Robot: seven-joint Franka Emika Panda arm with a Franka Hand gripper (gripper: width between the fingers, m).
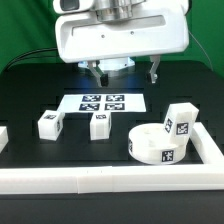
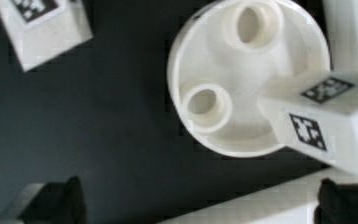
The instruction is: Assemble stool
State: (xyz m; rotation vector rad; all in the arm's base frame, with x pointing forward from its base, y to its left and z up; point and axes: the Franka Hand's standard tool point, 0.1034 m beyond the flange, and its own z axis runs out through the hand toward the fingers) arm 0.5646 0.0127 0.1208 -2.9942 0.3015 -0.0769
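Note:
The round white seat disc (image 1: 158,150) lies at the exterior view's right front, and in the wrist view (image 2: 247,70) two round recesses show in it. One tagged leg (image 1: 181,121) stands in the seat at its right side and also shows in the wrist view (image 2: 329,124). Two more legs (image 1: 50,124) (image 1: 99,124) stand apart on the black table. Two legs show in the wrist view (image 2: 41,32). My gripper (image 1: 124,70) hangs open and empty above the table's front, close to the seat. In the wrist view, the gripper (image 2: 204,200) has only its dark fingertips (image 2: 51,200) in frame.
The marker board (image 1: 102,102) lies behind the gripper. White border rails run along the front (image 1: 100,180) and the exterior view's right (image 1: 209,145). A rail also shows in the wrist view (image 2: 291,203).

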